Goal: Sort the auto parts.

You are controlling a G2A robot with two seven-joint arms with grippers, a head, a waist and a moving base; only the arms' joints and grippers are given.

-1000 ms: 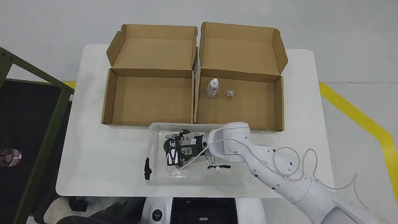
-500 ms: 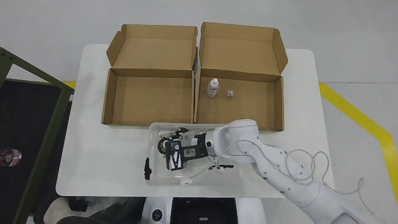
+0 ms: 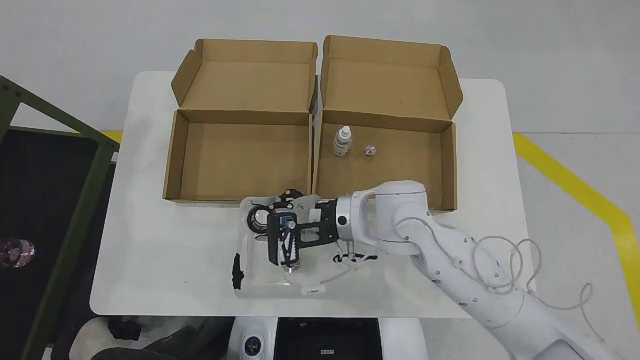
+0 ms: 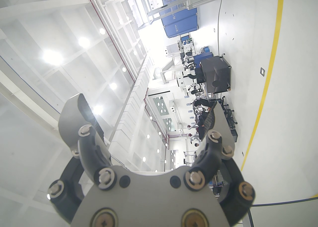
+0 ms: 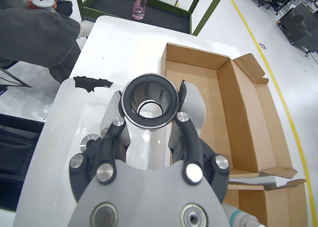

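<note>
Right wrist view: we see the right end effector (image 5: 152, 97) clamped on a bearing (image 5: 149, 92), a short metal cylinder with black end rings. One finger presses on each side, and the open bore faces the camera. The bearing is held over the left part of a clear tray (image 3: 243, 245), and the tray floor shows through its bore. A round silver part (image 5: 89, 142) lies in the tray near the fingers. A scrap of black tape (image 3: 236, 272) sits at the tray's left edge.

In the top view the tray stands at the front of the white table (image 3: 150, 230). Two open cardboard boxes stand side by side just behind it. The left box (image 3: 240, 160) is next to the held bearing. The right box (image 3: 400, 170) holds a small white bottle (image 3: 343, 141) and a tiny part (image 3: 370, 149), both near its left wall.

The left end effector (image 4: 146, 111) points up into the hall. Its fingers are spread wide apart with nothing between them.
</note>
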